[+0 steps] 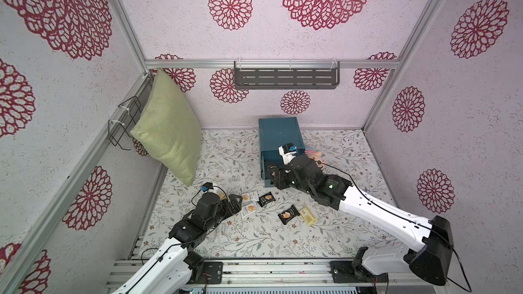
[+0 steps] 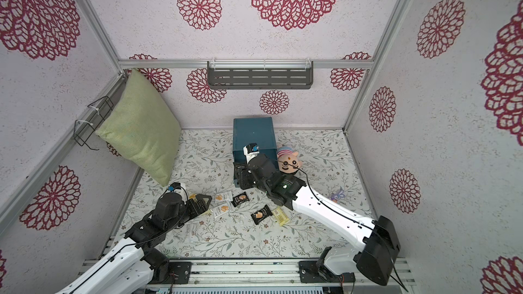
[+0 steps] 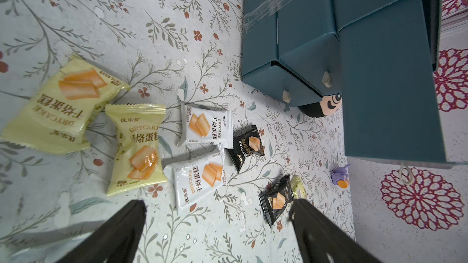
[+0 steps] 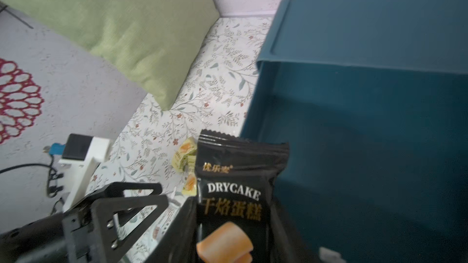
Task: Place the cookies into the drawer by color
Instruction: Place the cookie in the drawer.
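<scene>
Overhead, in both top views, shows the right gripper [image 1: 274,173] clamped on a black rectangular cookie packet [image 1: 273,166], held at the front of the dark teal plastic chest of three drawers [image 1: 278,134], probably to drop it in with its own colour. Shows the left gripper [image 2: 205,200] low over the floral desk [image 2: 311,236], beside loose packets.

From the left wrist, looks between widely spread, empty jaws at a yellow foil packet [image 3: 136,150], a white packet [image 3: 200,178] and another black packet [image 3: 248,148], all unsorted on the desk.

From the right wrist, finds the gripped packet upright, just beside the pulled-out top drawer [image 4: 354,148].
</scene>
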Controlling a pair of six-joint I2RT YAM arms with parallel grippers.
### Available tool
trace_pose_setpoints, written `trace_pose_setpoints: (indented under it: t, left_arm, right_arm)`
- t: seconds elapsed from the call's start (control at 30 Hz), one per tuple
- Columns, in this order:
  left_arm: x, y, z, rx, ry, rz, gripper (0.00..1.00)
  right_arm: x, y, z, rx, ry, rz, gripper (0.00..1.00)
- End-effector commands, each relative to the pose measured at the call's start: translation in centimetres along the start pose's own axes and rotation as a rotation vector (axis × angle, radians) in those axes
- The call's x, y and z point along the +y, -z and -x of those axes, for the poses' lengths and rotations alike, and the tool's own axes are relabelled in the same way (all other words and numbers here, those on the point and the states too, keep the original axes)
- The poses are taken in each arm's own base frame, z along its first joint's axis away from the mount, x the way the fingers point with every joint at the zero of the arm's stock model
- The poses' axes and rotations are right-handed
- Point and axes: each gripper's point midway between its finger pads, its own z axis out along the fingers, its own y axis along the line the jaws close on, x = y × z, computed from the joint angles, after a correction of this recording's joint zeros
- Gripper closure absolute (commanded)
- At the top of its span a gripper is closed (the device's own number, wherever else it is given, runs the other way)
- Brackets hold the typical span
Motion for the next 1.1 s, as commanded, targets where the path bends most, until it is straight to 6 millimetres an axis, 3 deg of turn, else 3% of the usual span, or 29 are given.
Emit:
trace_pose_setpoints:
  t: [0.0, 0.5, 0.63, 0.77, 0.97, 1.07]
  left_arm:
    - [-1.8, 0.3, 0.7, -0.009, -0.025, -0.052, 0.03]
    - [-2.5, -0.3, 0.5, 0.019, -0.031, -0.065, 0.03]
    - [-2.8, -0.5, 0.5, 0.029, -0.035, -0.073, 0.03]
    - [-3.3, -0.8, 0.4, 0.042, -0.036, -0.082, 0.03]
    - [-4.3, -1.6, 0.3, 0.07, -0.063, -0.095, 0.03]
    - [-4.8, -2.4, 0.0, 0.091, -0.097, -0.089, 0.03]
  right_arm:
    - [-1.6, 1.3, 2.0, -0.034, 0.016, -0.025, 0.58]
    - [-8.2, 0.1, 4.5, -0.041, -0.009, -0.172, 0.56]
    - [-8.8, -0.2, 4.7, -0.023, -0.01, -0.173, 0.33]
    - [-8.5, 0.4, 5.1, -0.03, -0.011, -0.154, 0.27]
    - [-8.4, 3.4, 5.7, -0.081, -0.02, -0.151, 0.19]
    - [-9.0, 5.4, 5.1, -0.11, -0.03, -0.165, 0.03]
